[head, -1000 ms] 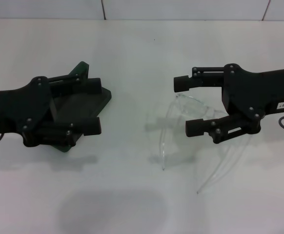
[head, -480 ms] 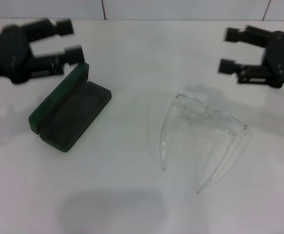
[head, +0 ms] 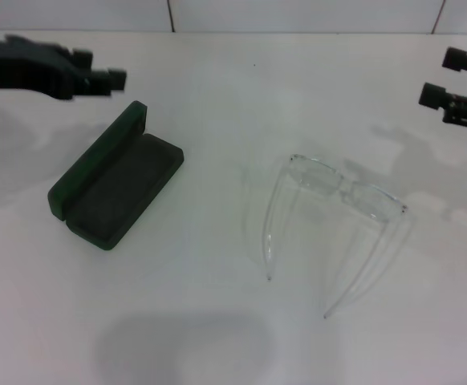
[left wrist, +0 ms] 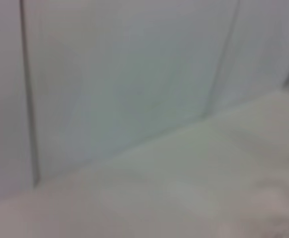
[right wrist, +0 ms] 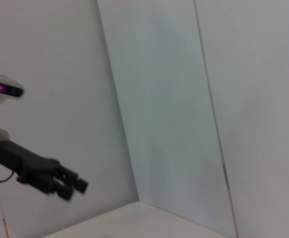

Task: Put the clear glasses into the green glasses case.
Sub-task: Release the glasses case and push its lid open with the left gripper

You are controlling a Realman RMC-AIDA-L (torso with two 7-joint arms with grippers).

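On the white tabletop point(head: 217, 337), the green glasses case point(head: 115, 185) lies open at left and the clear glasses point(head: 339, 228) rest at right, well apart.

Both arms hang raised at the far edges. The left gripper point(head: 109, 76) is above the far-left side beyond the case, its fingers open, holding nothing. The right gripper point(head: 446, 76) is at the far right beyond the glasses, fingers spread, empty. The glasses' arms are unfolded, pointing toward the near edge.

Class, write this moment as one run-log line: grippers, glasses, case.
left gripper: raised behind case, empty | right gripper: open, raised at right edge, empty | glasses: on table, arms unfolded | case: open, empty
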